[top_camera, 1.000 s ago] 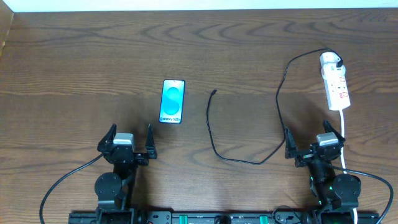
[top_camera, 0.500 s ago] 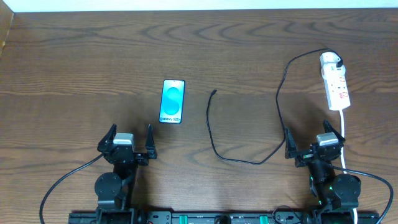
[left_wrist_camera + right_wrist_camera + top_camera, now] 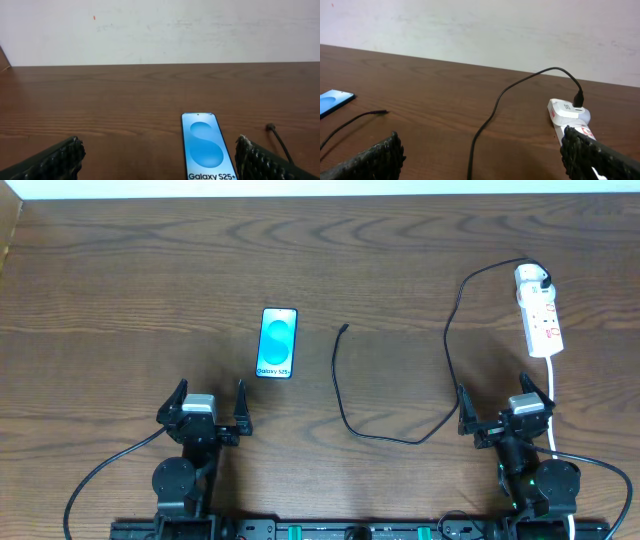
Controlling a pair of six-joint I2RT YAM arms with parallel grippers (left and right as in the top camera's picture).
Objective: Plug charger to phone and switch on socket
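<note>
The phone [image 3: 277, 343] lies flat on the wood table with its cyan screen lit; it also shows in the left wrist view [image 3: 205, 146]. The black charger cable [image 3: 345, 405] curves across the table, its loose tip [image 3: 344, 329] right of the phone and its white plug head [image 3: 532, 277] seated in the socket strip [image 3: 541, 318] at the far right. The right wrist view shows the cable [image 3: 492, 112] and the strip [image 3: 570, 116]. My left gripper [image 3: 207, 402] is open and empty near the front edge below the phone. My right gripper [image 3: 505, 405] is open and empty, below the strip.
The strip's thicker white cord [image 3: 553, 405] runs down past my right gripper toward the front edge. A white wall [image 3: 160, 30] borders the table's far side.
</note>
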